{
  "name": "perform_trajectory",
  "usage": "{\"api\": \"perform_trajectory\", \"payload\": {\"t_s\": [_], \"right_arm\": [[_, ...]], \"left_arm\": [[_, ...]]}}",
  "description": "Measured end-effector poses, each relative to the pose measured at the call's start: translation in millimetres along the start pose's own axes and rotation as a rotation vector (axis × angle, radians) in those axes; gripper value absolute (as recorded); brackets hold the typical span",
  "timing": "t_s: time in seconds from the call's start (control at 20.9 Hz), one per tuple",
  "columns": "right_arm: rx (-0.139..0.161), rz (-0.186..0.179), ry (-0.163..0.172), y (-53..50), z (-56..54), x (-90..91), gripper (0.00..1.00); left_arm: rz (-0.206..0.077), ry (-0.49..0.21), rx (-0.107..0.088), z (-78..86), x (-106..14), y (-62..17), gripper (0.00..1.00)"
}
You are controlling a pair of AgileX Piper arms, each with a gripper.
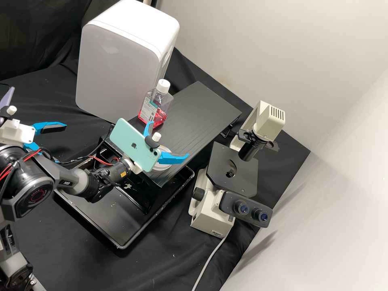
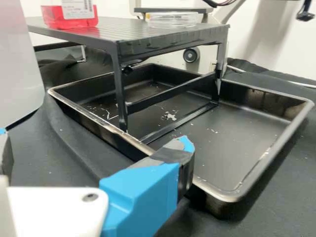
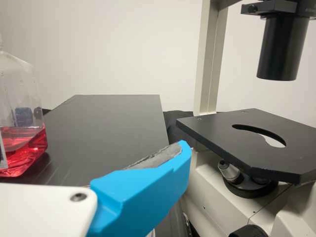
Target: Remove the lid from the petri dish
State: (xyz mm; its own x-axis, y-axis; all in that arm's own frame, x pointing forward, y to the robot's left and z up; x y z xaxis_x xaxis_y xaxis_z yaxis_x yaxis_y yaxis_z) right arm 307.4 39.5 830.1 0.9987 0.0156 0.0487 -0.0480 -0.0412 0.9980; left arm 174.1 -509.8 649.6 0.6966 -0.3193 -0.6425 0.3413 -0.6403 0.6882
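Two arms are working over a black tabletop. A big white box is standing at the back. A black tray is lying in front of it, with a black shelf standing with only its near legs inside the tray. A microscope is sitting just beside the tray, on the side away from the arms. A flask of red liquid is standing midway along the shelf's left edge, next to the box.

The petri dish is sitting on the shelf's near end, close to the edge. Its lid is looking in place from the left wrist view, where the dish shows clear on the shelf top.

The right gripper is hanging over the dish, jaws released and spread wide to either side of it, grasping nothing. I cannot tell whether they are touching it.

The left gripper is hanging low, well apart from the shelf, beside the tray, jaws also released and holding nothing.
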Motion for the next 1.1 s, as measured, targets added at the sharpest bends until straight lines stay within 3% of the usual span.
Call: {"api": "perform_trajectory", "payload": {"t_s": [0.53, 0.77, 0.96, 1.1], "right_arm": [[0.000, -0.001, -0.001, -0.3, 0.4, -0.4, 1.00], [-0.002, -0.012, -0.011, -3.3, 4.0, -13.8, 1.00], [-0.006, 0.017, 0.015, 1.0, 4.5, -26.6, 1.00], [-0.010, 0.020, 0.004, 0.8, 10.3, -32.3, 1.00]], "left_arm": [[-0.014, -0.001, 0.001, 0.3, -1.8, -3.1, 1.00], [-0.023, -0.007, 0.003, 1.8, -1.5, -5.0, 1.00], [-0.029, -0.006, 0.003, 1.6, -0.2, -6.4, 1.00], [-0.024, -0.007, 0.003, 1.7, -0.2, -6.0, 1.00]]}}
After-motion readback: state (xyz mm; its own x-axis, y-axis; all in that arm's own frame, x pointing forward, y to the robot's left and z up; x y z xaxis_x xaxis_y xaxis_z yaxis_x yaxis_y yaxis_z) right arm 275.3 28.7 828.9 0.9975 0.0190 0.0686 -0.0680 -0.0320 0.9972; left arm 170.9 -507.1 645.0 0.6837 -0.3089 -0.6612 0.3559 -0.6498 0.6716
